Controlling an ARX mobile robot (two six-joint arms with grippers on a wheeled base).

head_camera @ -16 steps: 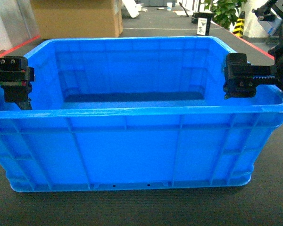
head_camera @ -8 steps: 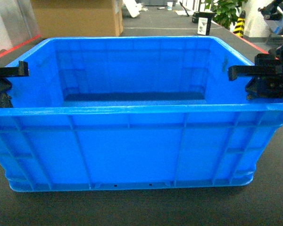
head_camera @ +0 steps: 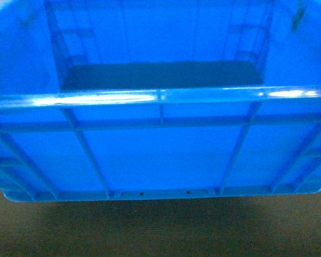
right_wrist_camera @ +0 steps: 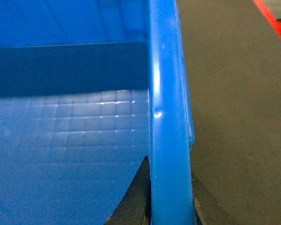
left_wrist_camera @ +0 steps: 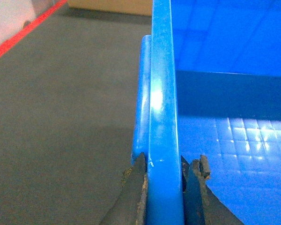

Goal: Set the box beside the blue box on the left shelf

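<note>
The box (head_camera: pixel 160 144) is held above the table (head_camera: pixel 160 230), filling the head view. The left pincer (left_wrist_camera: pixel 164 187) straddles its 9 o'clock rim, the right pincer (right_wrist_camera: pixel 171 187) its 3 o'clock rim.

1. The blue crate (head_camera: pixel 160 155) overran the head view's top and side edges, its far rim cut off.
2. The left gripper (left_wrist_camera: pixel 165 187) and right gripper (right_wrist_camera: pixel 171 197) were cropped at the wrist views' bottom edges.
3. Only dark slivers showed at the head view's side edges.
</note>
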